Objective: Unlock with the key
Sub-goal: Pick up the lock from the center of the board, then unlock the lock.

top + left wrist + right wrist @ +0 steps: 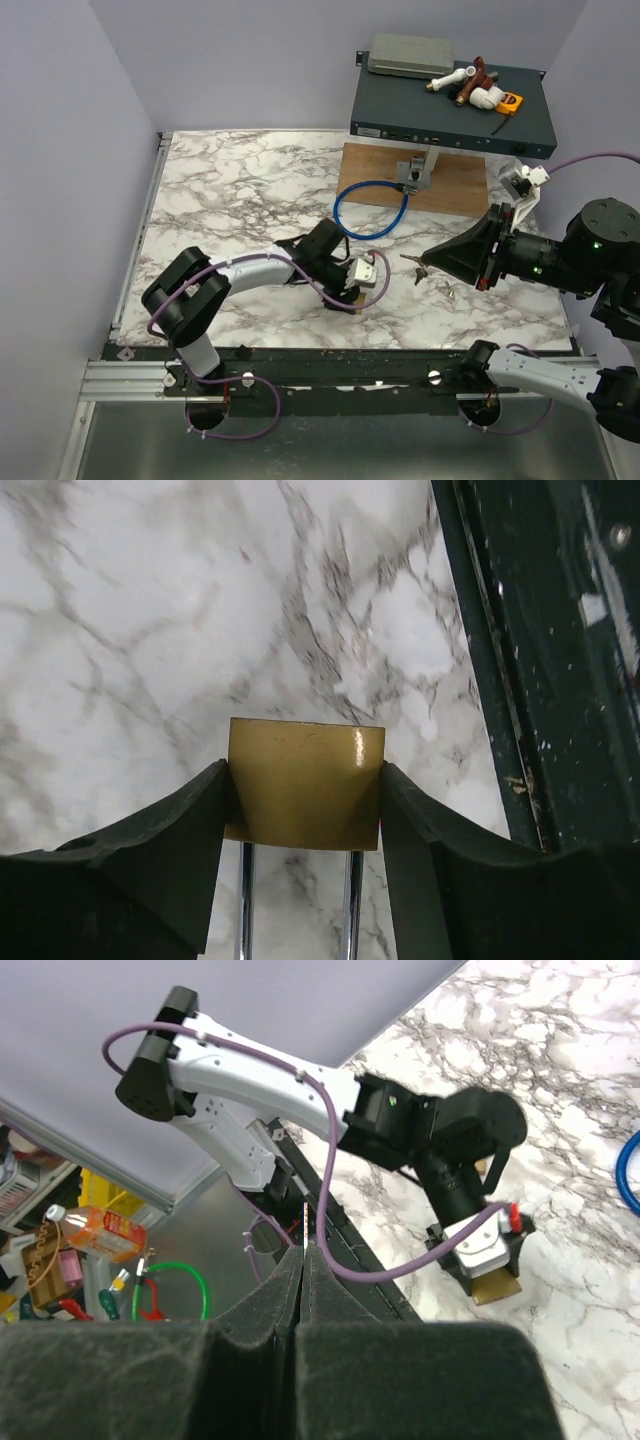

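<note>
Slim silvery-grey metal key (305, 1222) pokes from the tightly pinched tips of the right hand (303, 1258), right of the centre of the white marble worktop (230, 190), while the left hand (305, 780) clamps a square brass padlock (300, 802) by the near edge.

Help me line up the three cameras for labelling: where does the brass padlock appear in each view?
Top external: cannot be made out, it is hidden under the left pincer, just below centre.
Left wrist: the brass padlock sits at lower centre, between the pincer's fingers.
Right wrist: right of centre, beneath the left arm's wrist.
Shared landmark: the marble table.
</note>
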Available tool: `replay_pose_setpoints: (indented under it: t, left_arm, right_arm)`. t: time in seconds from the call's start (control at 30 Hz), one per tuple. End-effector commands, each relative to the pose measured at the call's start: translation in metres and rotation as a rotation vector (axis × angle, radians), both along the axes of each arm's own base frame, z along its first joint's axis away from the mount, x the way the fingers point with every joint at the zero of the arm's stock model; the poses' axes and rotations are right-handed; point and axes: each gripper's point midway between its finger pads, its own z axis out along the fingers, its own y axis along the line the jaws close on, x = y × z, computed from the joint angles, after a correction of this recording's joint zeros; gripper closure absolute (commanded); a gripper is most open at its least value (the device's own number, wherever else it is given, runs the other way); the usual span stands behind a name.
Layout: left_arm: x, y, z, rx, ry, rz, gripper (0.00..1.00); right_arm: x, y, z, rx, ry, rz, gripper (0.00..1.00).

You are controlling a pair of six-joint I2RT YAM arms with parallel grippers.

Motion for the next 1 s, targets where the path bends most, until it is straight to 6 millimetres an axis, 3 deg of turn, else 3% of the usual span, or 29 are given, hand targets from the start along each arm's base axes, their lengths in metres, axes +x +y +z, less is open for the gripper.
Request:
replay_pose_setpoints:
  t: [0.0,0.2,0.27,0.47,0.53,0.77,0.87,0.97]
  left_arm:
    - [0.020,-0.031,0.140,-0.186,-0.041,0.007,1.00]
    - [0.018,-0.005,0.271,-0.372,-0.258,0.025,1.00]
    - [0.016,0.009,0.296,-0.422,-0.317,0.051,1.00]
    - [-0.022,0.057,0.364,-0.641,-0.747,-0.037,1.00]
    - [-0.033,0.064,0.384,-0.705,-0.824,-0.049,1.00]
    - [-0.067,0.075,0.426,-0.834,-0.960,-0.123,1.00]
    - [-0.065,0.075,0.432,-0.846,-0.950,-0.099,1.00]
    - [-0.061,0.073,0.426,-0.833,-0.939,-0.092,1.00]
  right_arm:
    - [0.010,0.006,-0.007,-0.040,-0.032,-0.005,0.99]
    - [0.008,0.014,0.005,-0.027,-0.075,0.046,0.99]
    - [0.006,0.016,0.011,-0.022,-0.092,0.065,0.99]
    - [-0.002,0.025,0.026,-0.012,-0.122,0.152,0.99]
    - [-0.006,0.030,0.032,-0.005,-0.136,0.193,0.99]
    - [-0.013,0.047,0.031,-0.022,-0.130,0.314,0.99]
    - [-0.014,0.052,0.029,-0.025,-0.124,0.340,0.99]
    - [-0.012,0.055,0.026,-0.034,-0.128,0.351,0.99]
